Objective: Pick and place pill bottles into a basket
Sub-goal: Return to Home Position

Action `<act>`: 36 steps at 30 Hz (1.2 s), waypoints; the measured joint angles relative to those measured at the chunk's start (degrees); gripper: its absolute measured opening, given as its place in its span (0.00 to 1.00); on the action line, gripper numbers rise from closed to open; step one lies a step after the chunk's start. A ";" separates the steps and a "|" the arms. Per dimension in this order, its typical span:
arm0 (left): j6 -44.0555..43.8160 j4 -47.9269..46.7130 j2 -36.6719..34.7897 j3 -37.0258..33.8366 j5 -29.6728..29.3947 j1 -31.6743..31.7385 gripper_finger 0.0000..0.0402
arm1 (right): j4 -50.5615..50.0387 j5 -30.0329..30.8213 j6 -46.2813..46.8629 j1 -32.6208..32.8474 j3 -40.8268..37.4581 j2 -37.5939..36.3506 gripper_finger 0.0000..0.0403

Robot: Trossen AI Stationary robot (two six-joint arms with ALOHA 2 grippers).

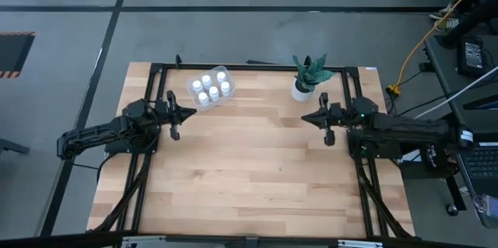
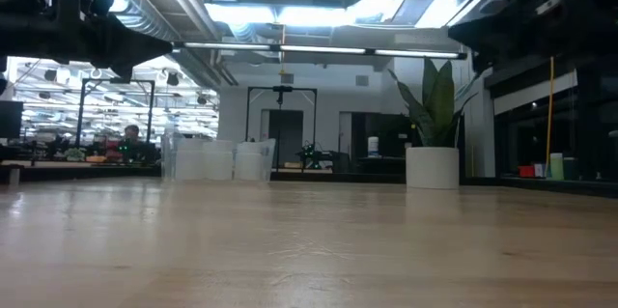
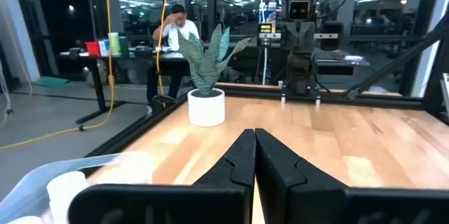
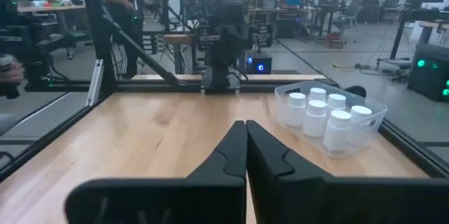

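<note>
Wood-plank tabletop (image 1: 249, 182), pale, with both arms sitting about halfway back, one per side. On the left side, the left gripper (image 1: 187, 114) reaches in from the left edge and points toward the middle. Its fingers (image 3: 235, 164) are pinched right together with nothing between them, and they hang above the wood without touching anything. Same deal opposite: the right gripper (image 1: 308, 118) comes in from the right edge, fingers (image 4: 228, 155) pressed together too, holding nothing. So the two tips face each other across the middle of the tabletop, well apart.

Further back, near the far edge and left of centre, there's the clear plastic basket (image 4: 377, 119), sitting a bit skewed to that edge. All six pill bottles (image 1: 211, 90) stand upright inside it, white caps up, packed close together. It's just beyond the left gripper but not touching it.

Toward the far right corner is a white pot (image 1: 302, 90) with a spiky green plant (image 1: 311, 69) in it, just beyond the right gripper and well apart from the basket.

Past the table it's a workshop room. One person (image 3: 177, 24) is at a desk out beyond the pot's side, and another person (image 4: 123, 10) is standing off beyond the left side.
</note>
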 joint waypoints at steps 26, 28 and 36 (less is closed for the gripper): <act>4.90 0.07 0.02 0.00 -0.93 0.00 0.00 | -5.93 9.83 4.34 5.45 -7.54 -14.52 0.00; 4.90 0.07 0.02 0.00 -0.95 0.01 0.01 | -5.40 12.98 3.86 7.74 -7.54 -14.52 0.00; 4.88 0.10 0.02 0.00 -0.97 0.01 0.01 | -5.30 18.42 -0.28 11.28 -7.54 -14.47 0.00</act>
